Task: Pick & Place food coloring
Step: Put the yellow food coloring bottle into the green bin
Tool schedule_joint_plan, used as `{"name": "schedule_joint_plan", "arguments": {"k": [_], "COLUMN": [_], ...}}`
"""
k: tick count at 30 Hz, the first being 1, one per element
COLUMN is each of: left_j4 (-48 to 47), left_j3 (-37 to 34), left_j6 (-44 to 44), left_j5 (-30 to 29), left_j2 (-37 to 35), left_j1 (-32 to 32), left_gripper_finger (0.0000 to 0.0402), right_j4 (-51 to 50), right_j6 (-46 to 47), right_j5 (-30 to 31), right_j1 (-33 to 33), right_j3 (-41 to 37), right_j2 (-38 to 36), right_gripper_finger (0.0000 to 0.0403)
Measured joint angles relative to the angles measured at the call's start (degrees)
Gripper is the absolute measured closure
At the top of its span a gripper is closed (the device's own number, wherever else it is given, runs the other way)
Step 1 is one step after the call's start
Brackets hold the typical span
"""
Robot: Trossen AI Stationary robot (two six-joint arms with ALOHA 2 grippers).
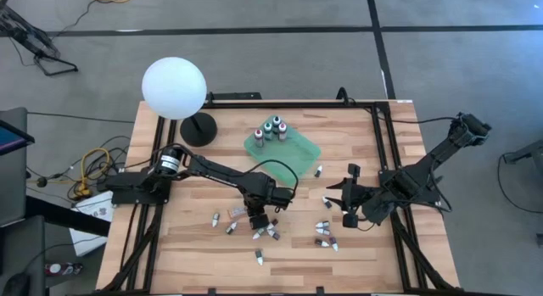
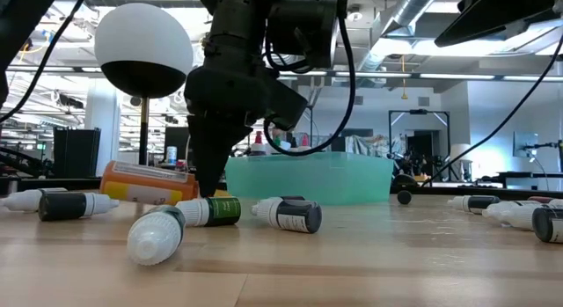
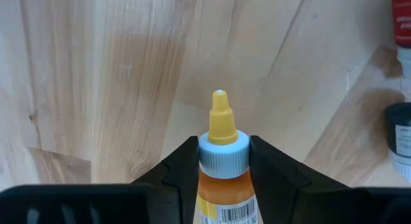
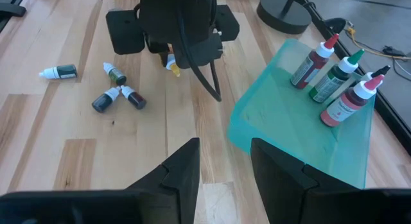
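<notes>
Orange bottle: yellow tip, white collar, lying on the wooden bench, clamped between the left hand's fingers.
Left hand: down at the bench near its middle, grasping the orange bottle.
Loose bottles: scattered flat on the bench around and between both arms.
Tray: green, holding four upright bottles.
Right hand: fingers parted, holding nothing, hovering to the tray's right.
Lamp: white globe on a black base, at the bench's back left.
</notes>
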Motion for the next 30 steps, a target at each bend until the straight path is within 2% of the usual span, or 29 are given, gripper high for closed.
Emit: {"name": "schedule_joint_plan", "arguments": {"k": [16,21,30], "left_j4": [1.90,1.89,4.35], "left_j3": [0.02,0.02,0.02], "left_j6": [1.35,1.31,-0.22], "left_j5": [-1.40,-3.42,-12.99], "left_j2": [-0.41,-2.89,-10.15], "left_j1": [-0.09,-0.32,-1.83], "left_gripper_finger": [0.0294,0.0296,0.0296], "right_j4": [0.00,-0.02,0.00], "right_j6": [0.00,0.00,0.00], "right_j5": [0.00,0.00,0.02], "right_j1": [0.00,-0.02,-0.02], "right_j3": [-0.01,-0.02,0.00], "right_j2": [0.00,-0.02,-0.02], "right_gripper_finger": [0.0272,0.0272,0.0272]}}
